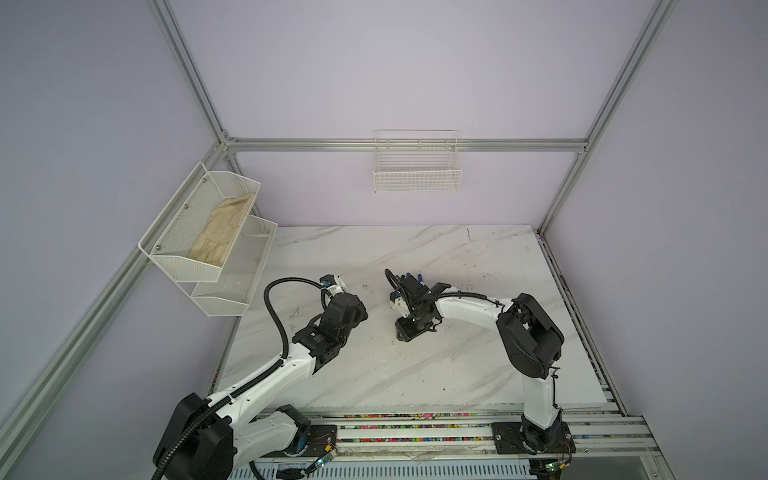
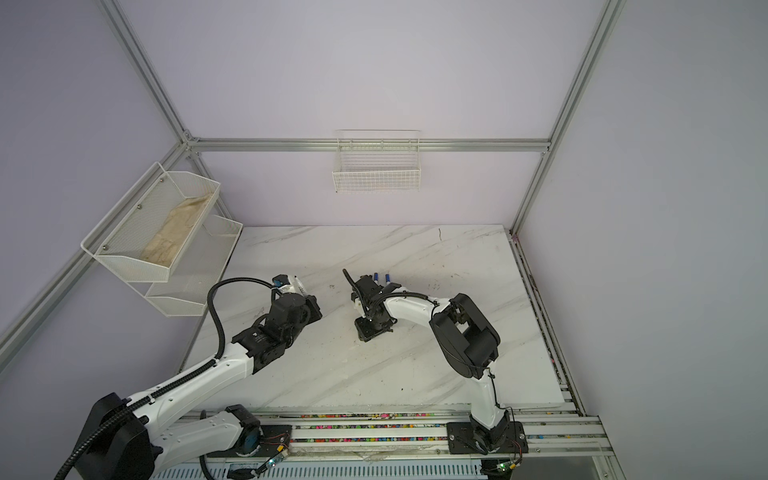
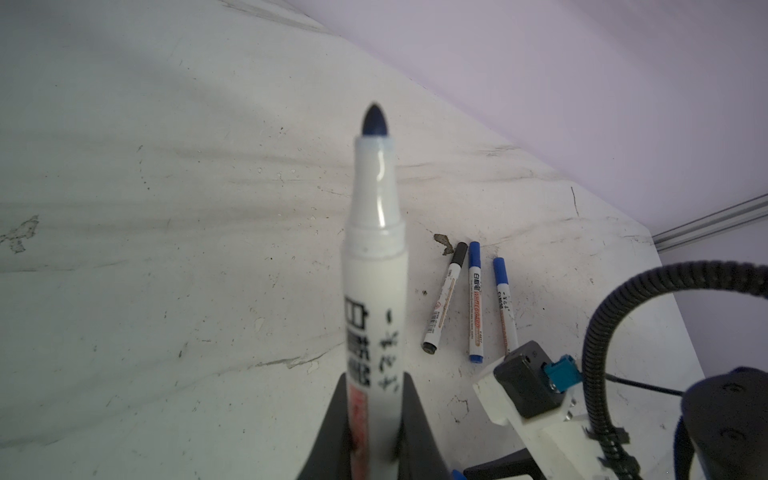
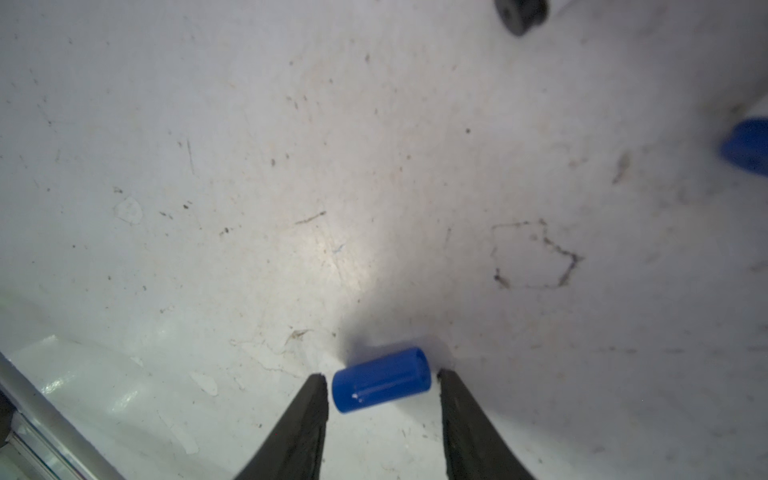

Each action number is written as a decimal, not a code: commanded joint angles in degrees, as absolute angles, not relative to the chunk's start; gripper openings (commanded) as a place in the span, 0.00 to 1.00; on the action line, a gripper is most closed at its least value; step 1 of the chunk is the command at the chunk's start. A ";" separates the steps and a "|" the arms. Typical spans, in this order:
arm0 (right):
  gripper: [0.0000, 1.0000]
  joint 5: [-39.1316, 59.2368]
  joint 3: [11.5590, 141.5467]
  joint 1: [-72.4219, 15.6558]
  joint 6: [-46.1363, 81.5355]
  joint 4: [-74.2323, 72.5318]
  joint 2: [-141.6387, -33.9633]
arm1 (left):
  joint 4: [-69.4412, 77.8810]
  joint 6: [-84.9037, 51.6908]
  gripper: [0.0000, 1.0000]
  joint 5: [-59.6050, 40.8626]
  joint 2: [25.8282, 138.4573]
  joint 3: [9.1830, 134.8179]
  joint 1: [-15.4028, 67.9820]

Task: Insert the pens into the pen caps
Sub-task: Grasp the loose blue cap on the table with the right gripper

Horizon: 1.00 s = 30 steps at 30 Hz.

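Mid-tabletop (image 1: 457, 365) in both top views: right arm (image 1: 469, 311) is nosed down, with left arm (image 1: 291, 365) at its 9 o'clock. Blue ends of the parked pens (image 2: 387, 277) poke out at its 12 o'clock. Both claws are hidden here.

Left wrist view: left claw (image 3: 374, 376) is clamped tight on the uncapped pen (image 3: 374, 270), blue nib (image 3: 376, 120) bare and pointing away. Three parked pens (image 3: 476, 303) lie side by side beyond it, apparently capped.

Right wrist view: right claw (image 4: 382, 374) is part open and straddles the blue cap (image 4: 381, 380), which lies on its side. Fingertips sit just beside each end, nothing gripped yet.

Risks, my read:
- Jaws line up with the cap's axis, so closing pinches it end to end and blocks the mouth. Pen can't enter.
- Cap sits slightly skewed, so it may squirt out and roll.
- Bare nib could smear the tabletop if the left arm dips.
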<state>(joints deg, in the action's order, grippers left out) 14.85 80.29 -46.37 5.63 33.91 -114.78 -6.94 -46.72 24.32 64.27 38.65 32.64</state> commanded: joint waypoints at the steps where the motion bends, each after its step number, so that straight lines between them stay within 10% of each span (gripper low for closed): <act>1: 0.47 11.16 82.18 -48.35 4.60 37.63 -117.08 | -5.47 -45.62 0.00 25.40 63.44 36.65 32.43; 30: 0.33 3.52 81.23 -47.98 5.18 37.26 -117.19 | -4.42 -43.95 0.00 20.46 65.02 38.06 32.44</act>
<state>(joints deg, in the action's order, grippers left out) 3.31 80.82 -48.25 5.39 35.88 -115.04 -6.90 -45.63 22.15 65.78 38.65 32.64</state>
